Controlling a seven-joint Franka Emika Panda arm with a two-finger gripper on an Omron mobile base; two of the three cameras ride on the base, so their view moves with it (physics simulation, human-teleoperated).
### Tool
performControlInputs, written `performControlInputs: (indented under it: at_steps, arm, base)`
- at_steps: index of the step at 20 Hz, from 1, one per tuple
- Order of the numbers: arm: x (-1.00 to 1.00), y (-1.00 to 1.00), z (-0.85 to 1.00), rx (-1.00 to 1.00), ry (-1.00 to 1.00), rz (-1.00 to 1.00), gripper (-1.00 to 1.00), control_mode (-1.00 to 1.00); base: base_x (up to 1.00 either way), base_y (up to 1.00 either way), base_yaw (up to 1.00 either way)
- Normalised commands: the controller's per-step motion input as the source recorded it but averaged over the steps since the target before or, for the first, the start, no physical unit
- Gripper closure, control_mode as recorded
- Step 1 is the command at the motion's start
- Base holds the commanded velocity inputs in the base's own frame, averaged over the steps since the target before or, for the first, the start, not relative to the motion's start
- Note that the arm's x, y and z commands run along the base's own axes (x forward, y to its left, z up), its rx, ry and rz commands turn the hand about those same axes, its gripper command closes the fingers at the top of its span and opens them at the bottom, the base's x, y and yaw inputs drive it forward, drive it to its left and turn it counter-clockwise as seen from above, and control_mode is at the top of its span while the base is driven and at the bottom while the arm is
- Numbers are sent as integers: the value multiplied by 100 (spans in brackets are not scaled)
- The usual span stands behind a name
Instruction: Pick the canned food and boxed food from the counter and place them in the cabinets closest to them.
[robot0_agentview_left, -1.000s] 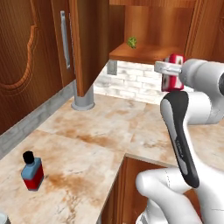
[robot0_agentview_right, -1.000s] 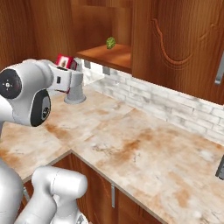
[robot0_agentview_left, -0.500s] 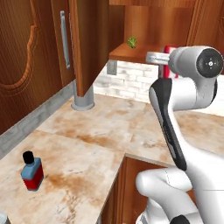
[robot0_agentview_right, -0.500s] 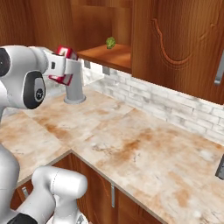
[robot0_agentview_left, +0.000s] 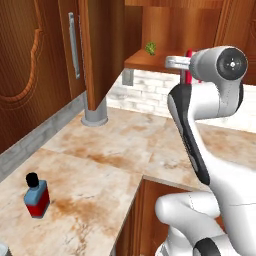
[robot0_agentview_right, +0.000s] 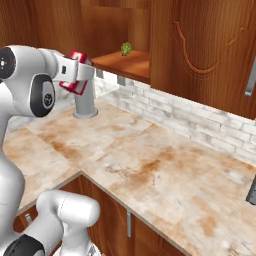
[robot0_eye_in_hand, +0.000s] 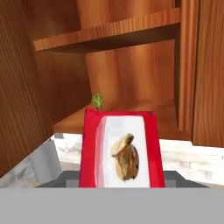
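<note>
The boxed food (robot0_eye_in_hand: 121, 148), a thin red box with a pale face and a brown mark, is held in my gripper (robot0_agentview_right: 74, 74), which is shut on it. I hold it in the air in front of the open cabinets (robot0_agentview_right: 125, 62), level with the lower wooden shelf (robot0_eye_in_hand: 131, 109). In the left base view a strip of the red boxed food (robot0_agentview_left: 189, 65) shows behind my wrist. The counter (robot0_agentview_right: 150, 165) lies well below it. The canned food is out of view.
A small green thing (robot0_eye_in_hand: 97, 101) sits on the cabinet shelf. A grey post (robot0_agentview_right: 85, 105) stands on the counter under the cabinet corner. A blue-and-red bottle (robot0_agentview_left: 36, 196) with a black cap stands near the counter's left front. Closed cabinet doors (robot0_agentview_right: 200, 50) flank the opening.
My wrist has turned and risen a little, bringing the box up beside the open cabinet shelf. The grip on the box is unchanged.
</note>
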Motion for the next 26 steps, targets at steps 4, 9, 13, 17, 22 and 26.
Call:
performControlInputs:
  at_steps: [4, 9, 13, 17, 22, 26]
  arm:
    - [26, -5, 0, 0, 7, -12, 100, -100]
    - [24, -6, 3, 0, 7, -15, 100, -100]
    - [25, -11, 8, 1, 9, -13, 100, -100]
    - [3, -6, 2, 1, 1, -3, 100, -100]
    - [14, -23, 14, 7, 2, -4, 100, -100]
    - [22, -20, 15, 7, 6, -5, 100, -100]
  base:
    - [0, 0, 0]
    - [0, 0, 0]
    - [0, 0, 0]
    - [0, 0, 0]
    - [0, 0, 0]
    - [0, 0, 0]
